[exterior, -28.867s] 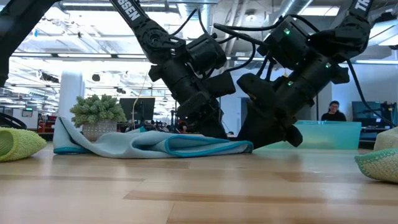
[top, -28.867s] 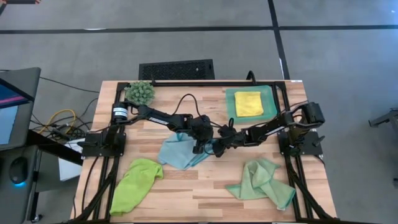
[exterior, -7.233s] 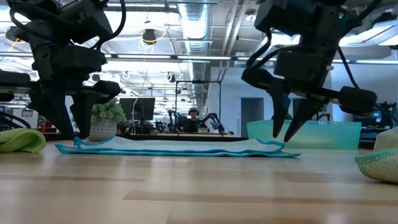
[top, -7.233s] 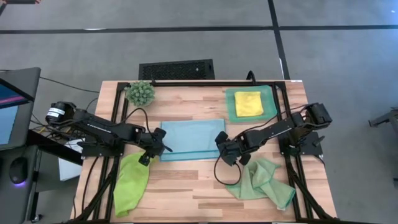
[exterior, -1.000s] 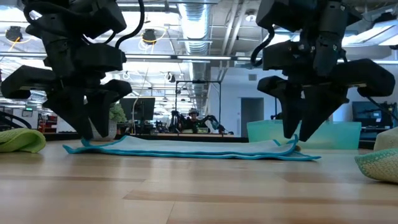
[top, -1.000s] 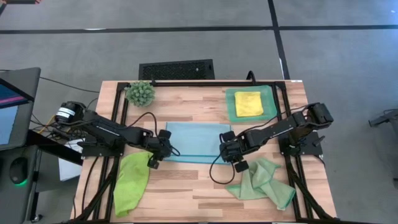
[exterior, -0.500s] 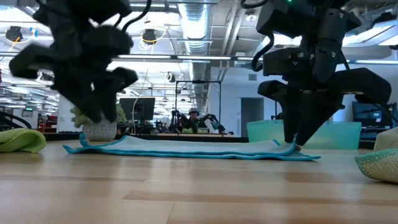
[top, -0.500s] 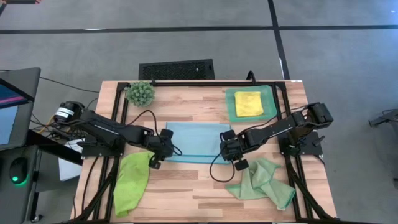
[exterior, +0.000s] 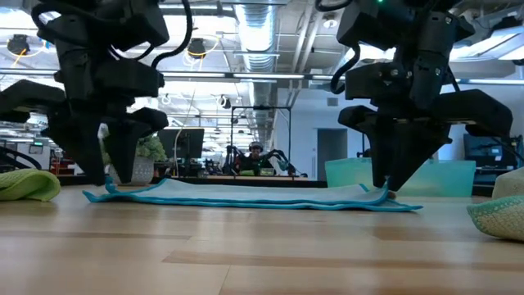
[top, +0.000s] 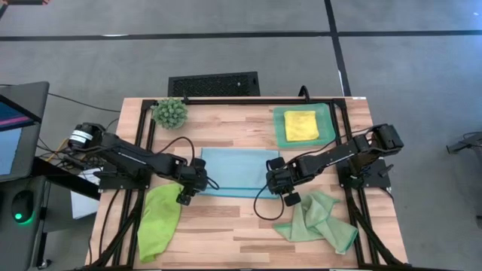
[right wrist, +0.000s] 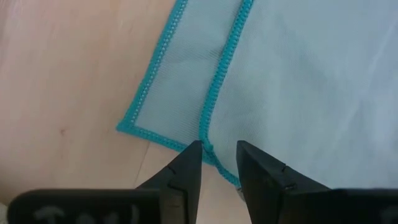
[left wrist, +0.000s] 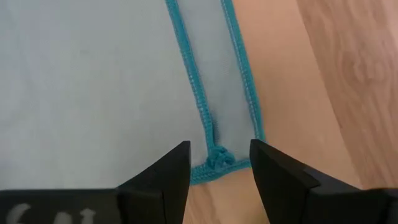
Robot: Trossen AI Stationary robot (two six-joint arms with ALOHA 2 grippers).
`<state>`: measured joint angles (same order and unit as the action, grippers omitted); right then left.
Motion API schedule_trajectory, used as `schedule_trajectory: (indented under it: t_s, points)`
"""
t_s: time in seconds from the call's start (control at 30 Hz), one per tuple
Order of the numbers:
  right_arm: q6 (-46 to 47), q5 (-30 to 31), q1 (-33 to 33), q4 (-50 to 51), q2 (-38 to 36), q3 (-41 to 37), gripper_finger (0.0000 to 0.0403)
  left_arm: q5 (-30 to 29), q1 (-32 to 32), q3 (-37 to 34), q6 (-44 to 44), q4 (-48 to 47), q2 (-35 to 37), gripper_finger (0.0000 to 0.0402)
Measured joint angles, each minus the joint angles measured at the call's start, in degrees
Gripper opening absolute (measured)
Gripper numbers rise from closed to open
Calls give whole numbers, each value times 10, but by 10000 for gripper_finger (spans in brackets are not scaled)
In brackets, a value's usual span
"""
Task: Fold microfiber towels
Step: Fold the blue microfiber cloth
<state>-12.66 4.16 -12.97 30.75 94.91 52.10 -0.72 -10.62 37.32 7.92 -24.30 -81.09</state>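
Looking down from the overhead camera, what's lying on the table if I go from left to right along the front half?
Lime green towel → left gripper → light blue towel → right gripper → pale sage green towel.

Soft cloth towel (matt) — wood table

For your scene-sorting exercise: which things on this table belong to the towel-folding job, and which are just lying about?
Part of the job:
- light blue towel, half-folded, an end effector at each near corner
- lime green towel
- pale sage green towel
- yellow towel, folded

Just lying about:
- teal tray, under the yellow towel
- small plant
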Motion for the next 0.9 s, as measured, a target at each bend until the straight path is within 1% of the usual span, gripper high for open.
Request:
schedule_trajectory:
  t_s: [0.17, 0.23, 0.33, 0.63, 0.8, 0.9]
  points:
    - [-10, 0, 0, 0, 0, 0, 122, 0, 3, 2, 1, 7, -36, 159]
    - [-10, 0, 0, 0, 0, 0, 122, -1, 3, 2, 2, 12, -40, 159]
    - [-13, 0, 0, 0, 0, 0, 122, -1, 3, 2, -2, 15, -39, 159]
    - [-13, 0, 0, -2, 0, 0, 123, -9, 4, 4, -1, -7, 6, 159]
    - [-13, 0, 0, -2, 0, 0, 122, -10, 4, 0, -1, -15, 8, 158]
    - [-13, 0, 0, -2, 0, 0, 121, 0, 4, -7, -3, -12, 8, 155]
